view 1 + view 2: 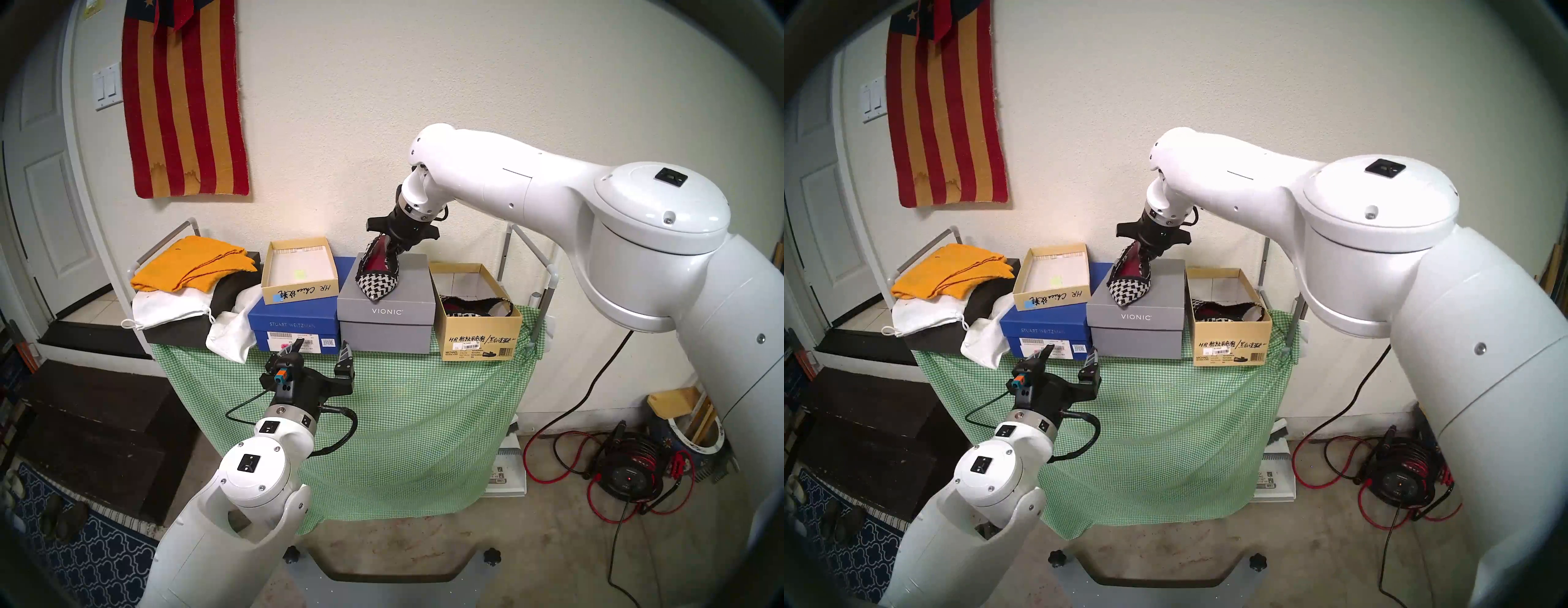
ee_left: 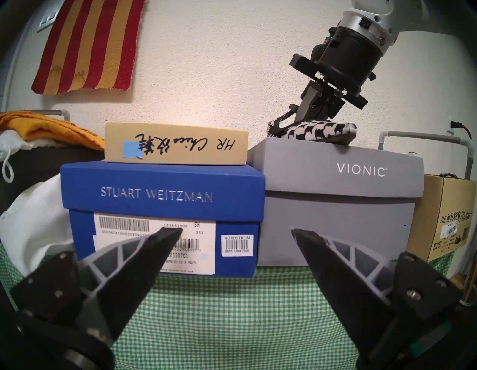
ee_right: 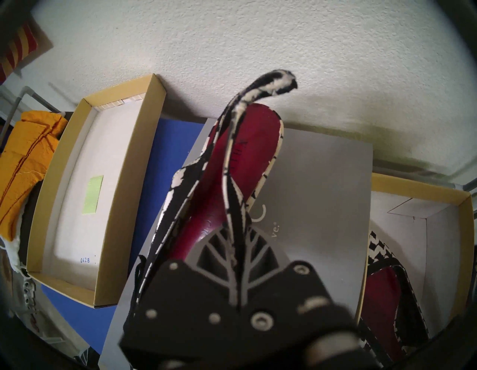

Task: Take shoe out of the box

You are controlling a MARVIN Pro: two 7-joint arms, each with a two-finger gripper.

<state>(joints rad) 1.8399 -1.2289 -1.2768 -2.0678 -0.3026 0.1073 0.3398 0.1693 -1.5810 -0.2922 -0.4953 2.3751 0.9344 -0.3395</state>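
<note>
One shoe [image 1: 377, 278] is pinched by its thin slingback strap in the clenched right fingers [image 3: 238, 248], toe resting on the grey VIONIC box [image 1: 384, 327], beside the box [image 1: 481, 335]. It is judged light and floppy; the strap may slip. The left fingers [image 2: 309, 245] are spread, empty.

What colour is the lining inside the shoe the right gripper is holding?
Dark red, inside the black-and-white houndstooth pointed shoe pinched by the right gripper; clearest in the right wrist view.
</note>
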